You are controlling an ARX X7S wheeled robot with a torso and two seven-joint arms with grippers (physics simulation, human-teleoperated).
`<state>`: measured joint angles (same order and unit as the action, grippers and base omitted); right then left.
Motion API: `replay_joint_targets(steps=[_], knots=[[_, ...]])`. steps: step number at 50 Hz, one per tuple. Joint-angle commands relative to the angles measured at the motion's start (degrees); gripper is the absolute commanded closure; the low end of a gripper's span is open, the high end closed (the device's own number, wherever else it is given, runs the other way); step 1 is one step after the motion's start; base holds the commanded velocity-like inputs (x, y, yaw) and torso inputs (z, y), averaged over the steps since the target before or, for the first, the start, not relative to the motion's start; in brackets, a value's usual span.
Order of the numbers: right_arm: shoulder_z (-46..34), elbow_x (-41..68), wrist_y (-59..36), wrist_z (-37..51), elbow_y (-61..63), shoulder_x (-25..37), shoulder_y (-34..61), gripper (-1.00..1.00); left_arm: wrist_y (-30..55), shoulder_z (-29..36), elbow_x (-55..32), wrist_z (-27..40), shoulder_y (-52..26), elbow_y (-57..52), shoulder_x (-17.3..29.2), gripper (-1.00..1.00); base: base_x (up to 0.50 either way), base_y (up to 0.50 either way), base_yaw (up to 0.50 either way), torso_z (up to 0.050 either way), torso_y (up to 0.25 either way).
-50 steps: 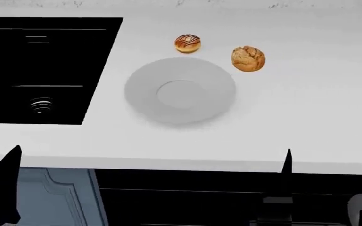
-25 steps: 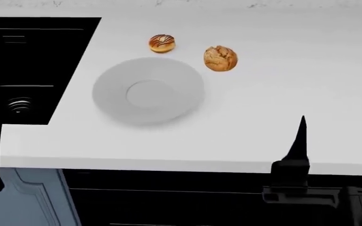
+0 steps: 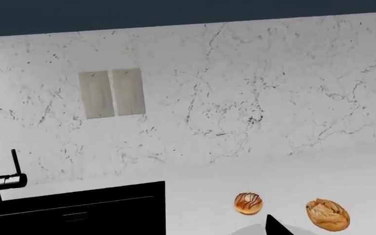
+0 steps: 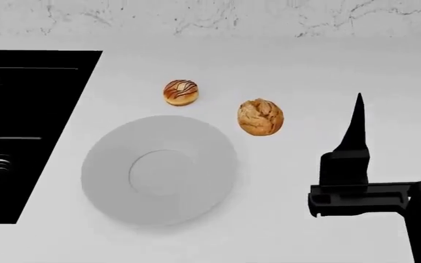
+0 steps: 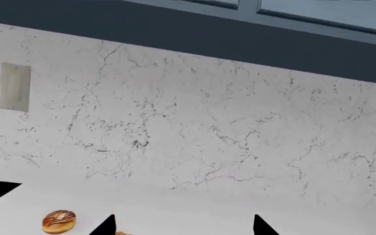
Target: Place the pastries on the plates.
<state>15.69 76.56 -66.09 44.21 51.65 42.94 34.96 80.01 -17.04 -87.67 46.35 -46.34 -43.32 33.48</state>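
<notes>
Though half a second ago barely above the desk (image 4: 357, 60) edge, right gripper (image 5: 182, 226) now risen and reaching over it, jaws spread and empty; head view moved forward, pastries slid down-frame; so, apparently, approach under way, nothing grasped. Cream puff (image 4: 260, 116) at roughly ten o'clock from that gripper, near but apart; striped bun (image 4: 180, 92) further, same bearing; both still off the grey plate (image 4: 108, 181). Left gripper's state: cannot tell.
</notes>
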Motion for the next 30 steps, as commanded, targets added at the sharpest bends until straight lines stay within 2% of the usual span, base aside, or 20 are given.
replay_joint_targets(steps=[1, 26, 30], knots=[[-0.13, 1.07, 0.10, 0.40, -0.08, 0.39, 0.21, -1.00, -0.68, 1.03, -1.83, 1.65, -0.27, 0.25, 0.74, -1.00, 0.50, 0.00, 0.00, 0.000, 0.000], [-1.82, -1.01, 0.68, 0.32, 0.06, 0.52, -0.42, -1.00, -2.69, 2.05, -1.34, 0.95, 1.44, 0.18, 1.14, -1.00, 0.50, 0.00, 0.00, 0.000, 0.001], [-2.62, -0.65, -0.13, 1.60, -0.20, 0.84, 0.18, -1.00, -2.95, 2.15, -1.66, 1.20, 1.56, 0.22, 1.35, -1.00, 0.28, 0.00, 0.00, 0.000, 0.000]])
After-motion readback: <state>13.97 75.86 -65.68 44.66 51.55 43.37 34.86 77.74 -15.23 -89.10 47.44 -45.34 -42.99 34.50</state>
